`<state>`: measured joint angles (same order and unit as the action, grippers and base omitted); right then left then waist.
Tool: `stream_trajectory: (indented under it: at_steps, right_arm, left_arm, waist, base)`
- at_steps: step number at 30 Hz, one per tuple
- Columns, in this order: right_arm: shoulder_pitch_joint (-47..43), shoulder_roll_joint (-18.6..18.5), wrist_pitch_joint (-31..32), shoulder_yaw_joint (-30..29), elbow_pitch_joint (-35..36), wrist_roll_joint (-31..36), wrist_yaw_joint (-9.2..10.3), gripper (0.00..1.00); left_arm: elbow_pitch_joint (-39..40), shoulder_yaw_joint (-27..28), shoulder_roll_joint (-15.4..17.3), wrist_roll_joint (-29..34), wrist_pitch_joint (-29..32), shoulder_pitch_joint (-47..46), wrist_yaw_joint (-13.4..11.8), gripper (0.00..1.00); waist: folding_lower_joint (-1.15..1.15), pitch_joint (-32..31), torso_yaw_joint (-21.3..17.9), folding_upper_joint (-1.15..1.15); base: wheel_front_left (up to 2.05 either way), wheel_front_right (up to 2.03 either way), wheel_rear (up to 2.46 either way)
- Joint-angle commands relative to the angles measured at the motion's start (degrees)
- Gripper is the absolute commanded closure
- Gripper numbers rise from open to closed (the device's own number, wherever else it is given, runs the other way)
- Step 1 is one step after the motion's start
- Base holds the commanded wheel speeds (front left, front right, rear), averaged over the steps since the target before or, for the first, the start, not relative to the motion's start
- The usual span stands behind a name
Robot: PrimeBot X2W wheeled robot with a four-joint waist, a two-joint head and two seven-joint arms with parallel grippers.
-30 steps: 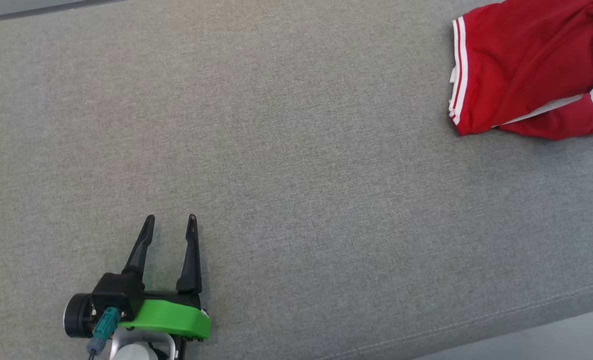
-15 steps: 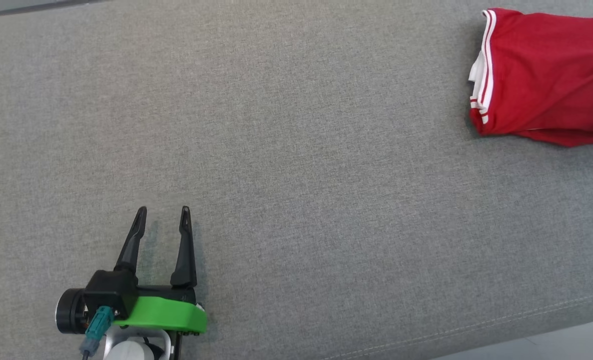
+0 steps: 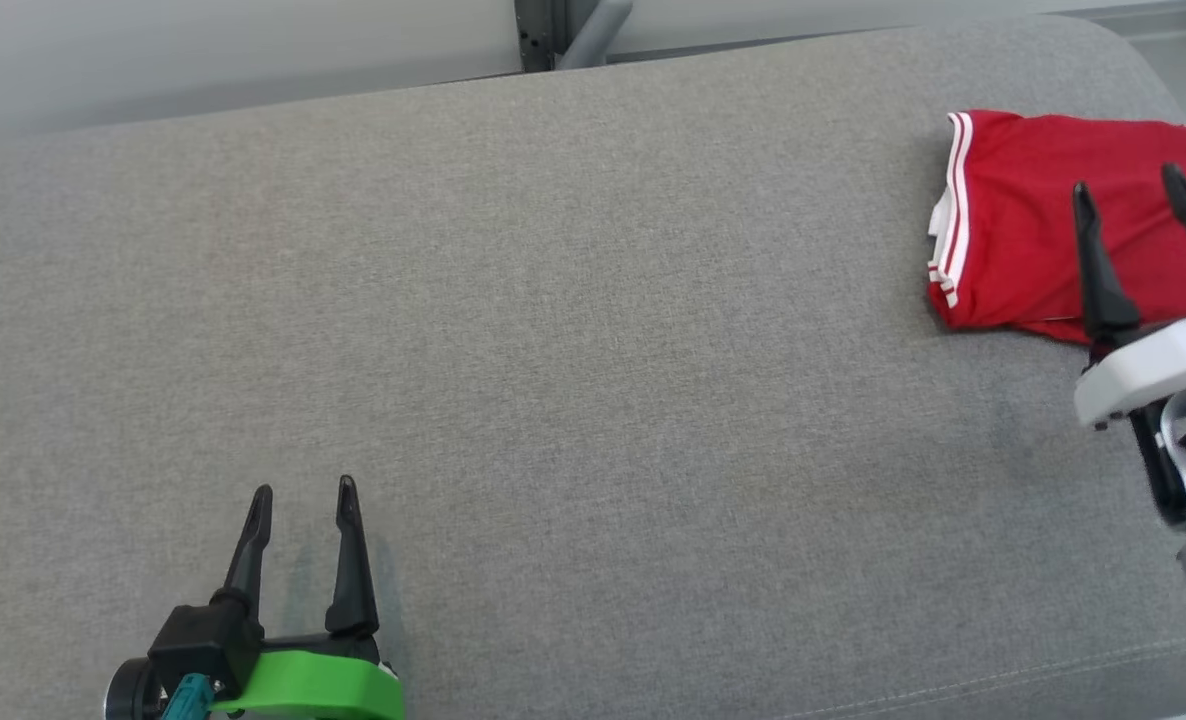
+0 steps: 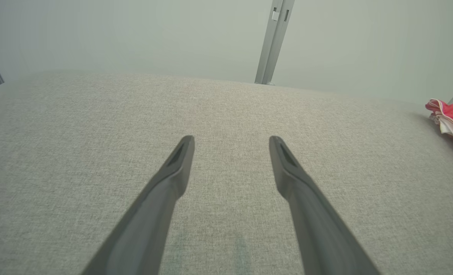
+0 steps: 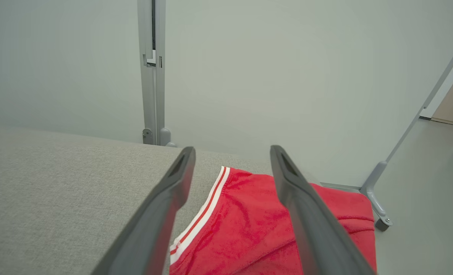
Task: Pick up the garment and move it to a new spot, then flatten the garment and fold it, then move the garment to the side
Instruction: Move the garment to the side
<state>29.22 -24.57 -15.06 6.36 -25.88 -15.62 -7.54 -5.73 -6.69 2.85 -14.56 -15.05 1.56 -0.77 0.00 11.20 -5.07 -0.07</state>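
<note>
Folding looks done: the red garment (image 3: 1013,220) lies in a neat pile on the grey cushion (image 3: 593,300), just under and ahead of the right gripper (image 3: 1126,180), whose fingers are wide apart and hold nothing. The left gripper (image 3: 304,485) is wide too, far from it. Little seems left to do.

Grey fabric cushioned surface (image 3: 593,330), folded red garment (image 3: 1013,230) with white stripes lying at its right end

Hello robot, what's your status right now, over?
Both open and empty: left gripper, right gripper. Folded red garment at grey cushion's right end, right gripper above it. No obstacle seen.
</note>
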Motion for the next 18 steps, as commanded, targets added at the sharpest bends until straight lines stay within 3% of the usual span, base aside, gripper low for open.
stream_trajectory:
  at_steps: [1, 10, 15, 18]
  right_arm:
    - [-2.93, 1.60, -0.10, -1.21, 1.78, 1.32, 0.10, 0.00]
    - [-21.97, 15.09, -0.12, -12.29, 13.58, 12.02, 0.11, 0.00]
    - [-27.49, 19.22, -0.13, -13.59, 16.52, 15.30, 0.11, 0.00]
    - [-29.18, 19.84, -0.13, -12.69, 16.18, 16.87, 0.11, 0.00]
  left_arm:
    - [0.01, -0.14, 0.11, -0.09, -0.15, 0.92, -0.19, 0.00]
    - [-0.96, 1.42, 0.12, 1.41, -0.14, 3.75, 0.73, 0.00]
    - [-1.81, 3.10, 0.12, 2.40, -0.14, 4.65, 2.00, 0.00]
    - [-2.20, 3.83, 0.13, 2.59, -0.14, 4.86, 2.49, 0.00]
  waist:
    - [0.00, -3.46, 3.43, 0.07]
    - [0.00, -8.22, 9.38, 0.07]
    - [0.00, -9.90, 9.89, 0.07]
    - [0.00, -10.49, 9.61, 0.07]
  base:
    - [0.00, 0.00, 0.00]
    - [0.00, 0.00, 0.00]
    - [0.00, 0.00, 0.00]
    - [0.00, 0.00, 0.00]
